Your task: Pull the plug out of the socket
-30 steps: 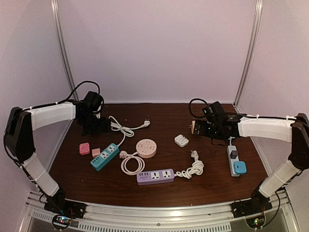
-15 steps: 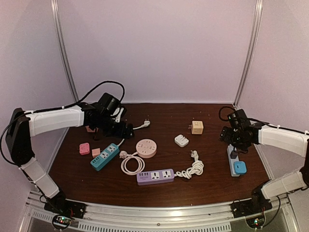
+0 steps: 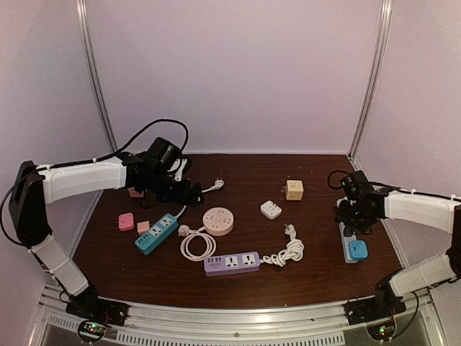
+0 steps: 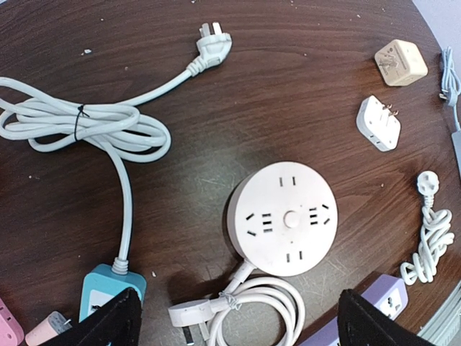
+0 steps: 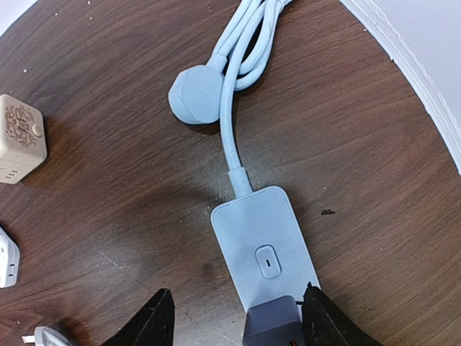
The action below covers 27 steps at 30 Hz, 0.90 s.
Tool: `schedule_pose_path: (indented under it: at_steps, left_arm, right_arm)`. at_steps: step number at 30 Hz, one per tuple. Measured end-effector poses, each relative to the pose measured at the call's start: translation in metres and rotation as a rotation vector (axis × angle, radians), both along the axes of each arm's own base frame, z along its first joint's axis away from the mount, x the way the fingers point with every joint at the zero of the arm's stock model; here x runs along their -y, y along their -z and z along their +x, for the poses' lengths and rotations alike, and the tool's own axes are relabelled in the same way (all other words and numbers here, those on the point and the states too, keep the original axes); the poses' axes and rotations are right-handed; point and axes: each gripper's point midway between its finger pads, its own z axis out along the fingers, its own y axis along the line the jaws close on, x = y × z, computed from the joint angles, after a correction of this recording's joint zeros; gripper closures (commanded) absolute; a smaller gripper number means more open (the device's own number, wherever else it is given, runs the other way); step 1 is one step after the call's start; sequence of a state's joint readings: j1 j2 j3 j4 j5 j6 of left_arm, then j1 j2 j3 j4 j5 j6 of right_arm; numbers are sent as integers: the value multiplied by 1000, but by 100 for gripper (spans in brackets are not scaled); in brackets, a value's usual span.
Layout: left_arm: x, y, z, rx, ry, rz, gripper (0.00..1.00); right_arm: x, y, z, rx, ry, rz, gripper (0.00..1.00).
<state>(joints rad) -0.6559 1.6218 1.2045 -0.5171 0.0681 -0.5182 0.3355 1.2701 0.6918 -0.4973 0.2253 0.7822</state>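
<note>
status, l to r.

l gripper (image 4: 241, 326): hovers over the left part of the table (image 3: 245, 169), looking down on the teal strip (image 4: 108, 285), the bundled white cord (image 4: 79, 126) and the round socket (image 4: 282, 218). fingers spread wide, nothing between them. no plug seated in the round socket per wrist view. judged idle for this step.

centre: purple strip (image 3: 231, 262) near edge, white adapter (image 3: 271, 209) and beige cube (image 3: 294, 189) farther back. all loose, apart from each other.

task item: pale blue strip (image 5: 256, 231) lies at the right edge of the table, cord running to the far side. a dark grey plug (image 5: 272, 326) sits in it, just nearer than the switch. a blue plug (image 3: 357, 249) sits nearer again on the same strip.

r gripper (image 5: 239, 321): directly above the grey plug, fingers apart, one each side of the strip. not yet clamped; contact w/ the plug cannot be confirmed.

step in hand: approach/align on the grey plug, pre-grasp.

next move calls for: lower until pads flank the plug body, close firmly, pull straight up along the pin axis. strip is unrestrained, so it prob. lifts w/ the plug; l arm may need to pin it down.
</note>
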Motion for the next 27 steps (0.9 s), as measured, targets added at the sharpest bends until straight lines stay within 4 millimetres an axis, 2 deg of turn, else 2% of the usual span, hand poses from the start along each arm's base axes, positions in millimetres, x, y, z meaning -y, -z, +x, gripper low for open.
schedule_pose_path:
  at_steps: [13,15,19,27]
  left_arm:
    - [2,2,-1,-11,-4,-4,4]
    - [2,3,-1,-12,-4,-5,4]
    - [4,3,-2,-14,0,-7,4]
    - [5,4,-4,-24,2,-16,3]
  right_arm:
    - [3,13,-6,-66,-28,-38,38]
    - [4,14,-9,-79,-26,-42,44]
    - [4,15,-12,-91,-29,-43,62]
    - [0,18,-13,-105,-60,-36,74]
